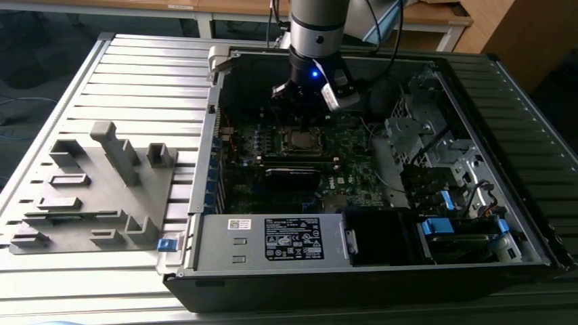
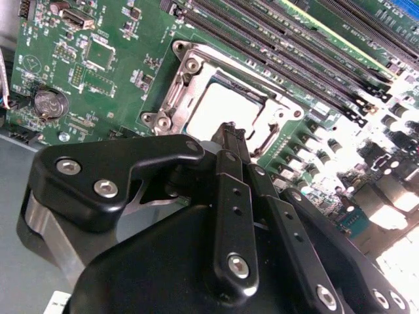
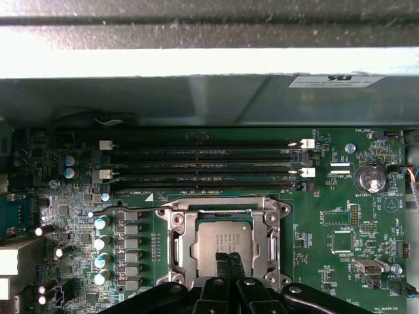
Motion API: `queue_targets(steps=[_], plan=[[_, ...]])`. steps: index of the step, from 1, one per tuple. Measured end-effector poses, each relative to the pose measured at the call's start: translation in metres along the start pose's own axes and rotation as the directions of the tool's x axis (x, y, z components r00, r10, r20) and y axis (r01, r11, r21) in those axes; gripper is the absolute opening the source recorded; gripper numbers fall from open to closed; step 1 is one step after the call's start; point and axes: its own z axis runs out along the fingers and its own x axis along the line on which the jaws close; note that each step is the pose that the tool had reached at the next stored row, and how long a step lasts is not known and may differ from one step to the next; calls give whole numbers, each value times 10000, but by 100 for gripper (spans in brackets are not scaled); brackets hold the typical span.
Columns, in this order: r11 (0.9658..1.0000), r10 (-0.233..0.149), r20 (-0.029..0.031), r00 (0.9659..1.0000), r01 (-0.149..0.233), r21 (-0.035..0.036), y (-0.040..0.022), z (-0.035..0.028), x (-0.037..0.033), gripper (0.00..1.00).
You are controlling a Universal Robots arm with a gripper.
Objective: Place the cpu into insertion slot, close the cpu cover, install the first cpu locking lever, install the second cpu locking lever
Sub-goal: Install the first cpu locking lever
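Observation:
The cpu lies in the socket on the green motherboard, its silver-grey top showing through the opening of the cpu cover. The cover lies flat around it. In the second wrist view the cpu and the cover sit just beyond my black fingers. My gripper hangs right over the chip's near edge with its fingers pressed together and nothing between them. I cannot tell whether the tips touch the chip. In the exterior view my gripper stands inside the open case above the cpu.
Long memory slots run beside the socket. A coin battery sits on the board. The case wall rises behind the slots. A power supply, a drive cage and a grey fixture on the table also stand around.

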Motion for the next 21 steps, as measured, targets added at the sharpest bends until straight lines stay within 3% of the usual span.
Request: queue_targets(steps=[8, 16, 21], plan=[[10000, 0, 0, 10000, 0, 1, 1, -37, -2, 11], [10000, 0, -1, 10000, 0, 1, 3, -150, -5, 11], [10000, 0, 0, 10000, 0, 0, 3, -159, 5, 11]])
